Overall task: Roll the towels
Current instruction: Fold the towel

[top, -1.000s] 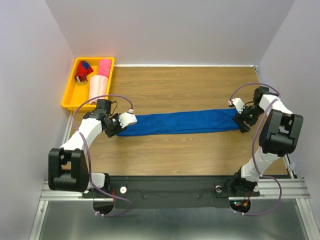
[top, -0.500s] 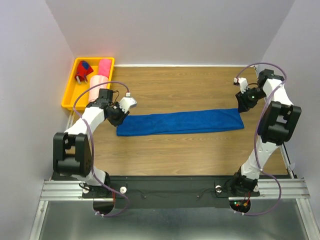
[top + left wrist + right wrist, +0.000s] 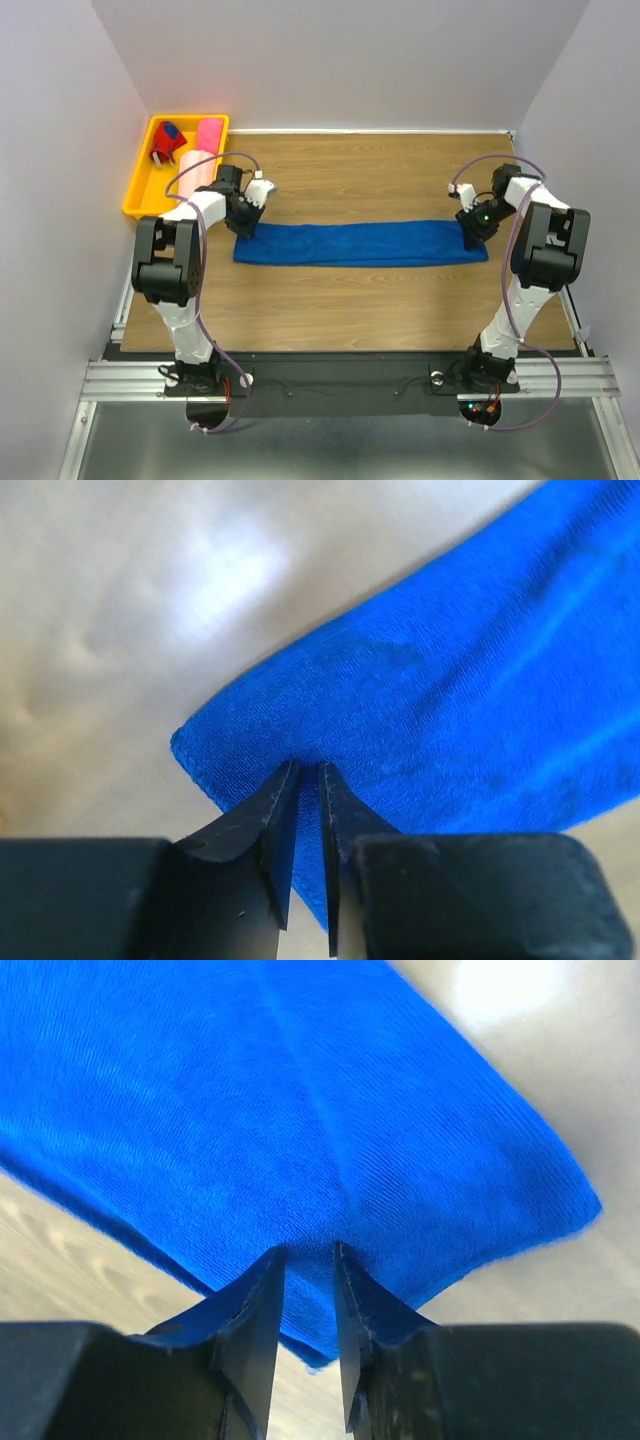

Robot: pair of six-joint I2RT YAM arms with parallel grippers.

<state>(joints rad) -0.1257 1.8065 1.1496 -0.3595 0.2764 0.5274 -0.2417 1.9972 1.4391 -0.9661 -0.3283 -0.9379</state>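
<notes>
Royal blue towel point(image 3: 360, 243), laid out flat, gripped at both short ends.
It lies stretched along the wooden table point(image 3: 380, 180), one end near the yellow tray point(image 3: 140, 178), the other well away from it. The left gripper point(image 3: 308, 765) is at the tray-side end, jaws almost together, nipping a corner. The right gripper point(image 3: 308, 1250) is at the end farthest from the tray, jaws narrow on puckered cloth. The two are starting to turn the strip on the table. Hot pink towel point(image 3: 209, 133) and pale pink towel point(image 3: 195, 172), apparently rolled, lie inside the tray.

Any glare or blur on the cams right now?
Left wrist: glare patch on the table, blue towel smeared toward the right edge. Right wrist: glare top right, towel weave sharp near the fingers. Top external: even light, sharp.
</notes>
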